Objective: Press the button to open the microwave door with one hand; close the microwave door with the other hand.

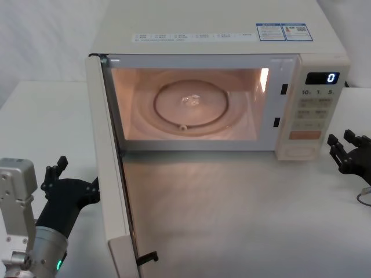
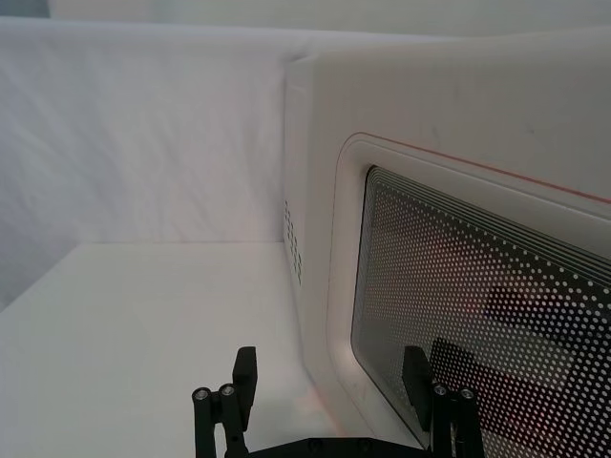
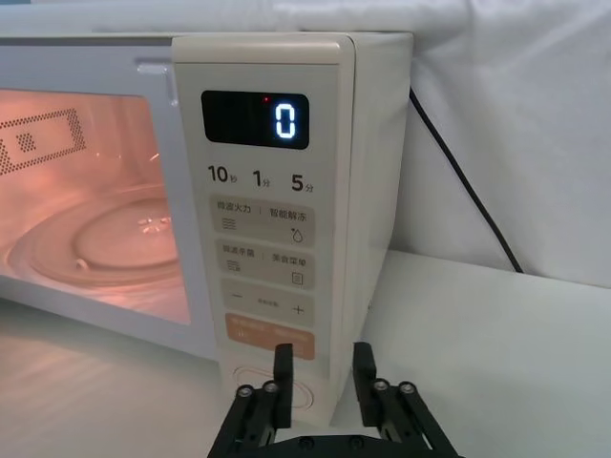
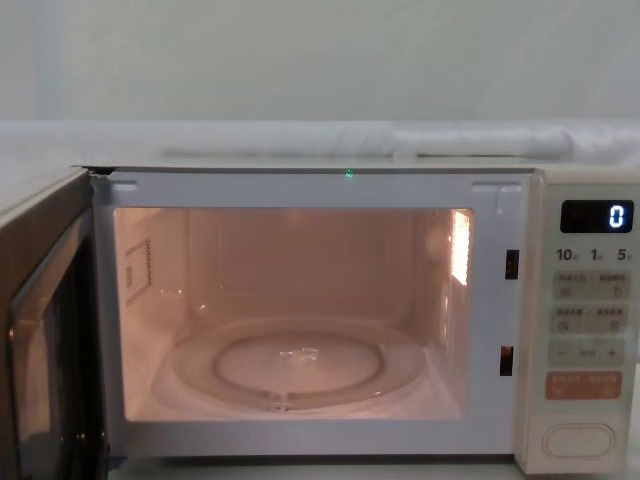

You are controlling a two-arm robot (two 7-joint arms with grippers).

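The cream-white microwave (image 1: 220, 35) stands lit inside, its display reading 0. The microwave door (image 1: 113, 174) is swung wide open toward me on its left hinge. My left gripper (image 1: 75, 176) sits low on the table to the left of the door's outer face, fingers apart. In the left wrist view this left gripper (image 2: 329, 382) is open right next to the door's (image 2: 477, 315) mesh window. My right gripper (image 1: 343, 142) hovers just right of the control panel. The right gripper (image 3: 323, 372) is open with a narrow gap near the panel's lower corner, partly hiding the button (image 3: 304, 393) from the wrist camera.
A black power cable (image 3: 458, 172) runs down behind the microwave's right side. White cloth hangs behind the white table (image 1: 232, 214). The door's latch hook (image 1: 148, 256) juts out near the table's front edge. A thin wire loop (image 1: 364, 197) lies below the right gripper.
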